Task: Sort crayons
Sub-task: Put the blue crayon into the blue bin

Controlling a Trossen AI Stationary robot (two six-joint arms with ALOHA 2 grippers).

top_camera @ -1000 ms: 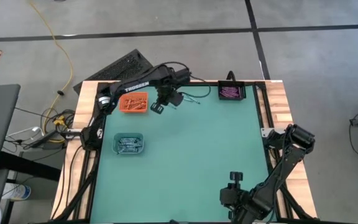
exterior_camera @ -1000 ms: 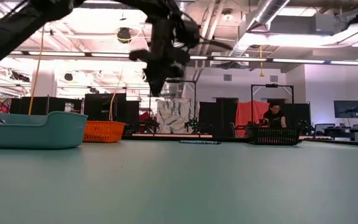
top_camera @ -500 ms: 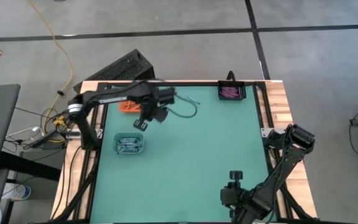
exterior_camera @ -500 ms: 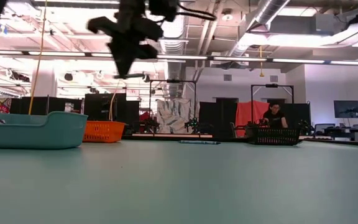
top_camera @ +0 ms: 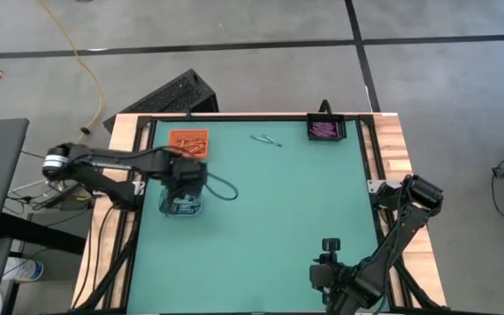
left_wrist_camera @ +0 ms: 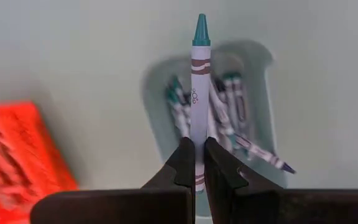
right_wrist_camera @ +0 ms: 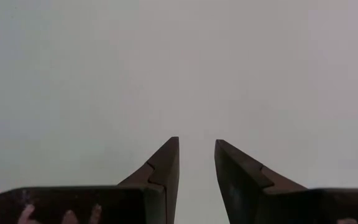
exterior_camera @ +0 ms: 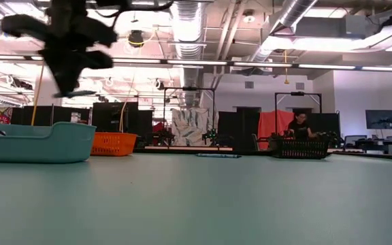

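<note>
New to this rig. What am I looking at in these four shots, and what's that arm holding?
Two robot arms at a green table, sorting crayons by colour. One camera looks straight down, one sits at table height, and one rides on each wrist. The left gripper is shut on a blue-grey crayon, held above the teal tray of matching crayons. An orange tray and a black tray with purple crayons sit along the far edge, with loose crayons between them. The right gripper waits open at the near edge, holding nothing.
</note>
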